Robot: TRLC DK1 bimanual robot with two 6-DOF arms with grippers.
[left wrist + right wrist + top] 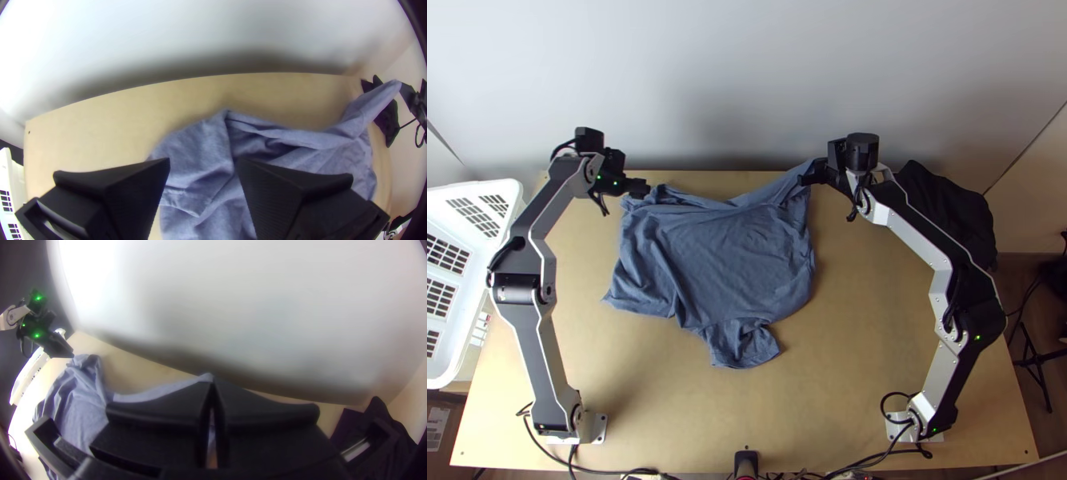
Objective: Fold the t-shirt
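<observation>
Between one and two o'clock from the middle of the t-shirt [727, 252], a pinched piece of its far edge is gripped in the right claw [815, 172], whose fingers are closed together on the cloth. By that claw the piece is held up in a narrow peak, from which a long ridge of fabric is stretched toward ten o'clock.

At the far end of that edge, between ten and eleven o'clock, the left claw [637, 189] is placed beside a bunched corner of the shirt. Its fingers are set wide apart, as is seen in the left wrist view; whether the cloth is touched by them cannot be told.

Between the two claws and down toward six o'clock, the rest of the shirt is laid out on the table [863, 336], loosely spread and creased. A corner is pointed to eight o'clock, and a rumpled sleeve is turned toward the near edge, just short of six.

Farther out, a white basket [477, 276] is seen at nine o'clock, by the table's side. Between two and three o'clock, a heap of black cloth [947, 200] is partly covered by the right arm.
</observation>
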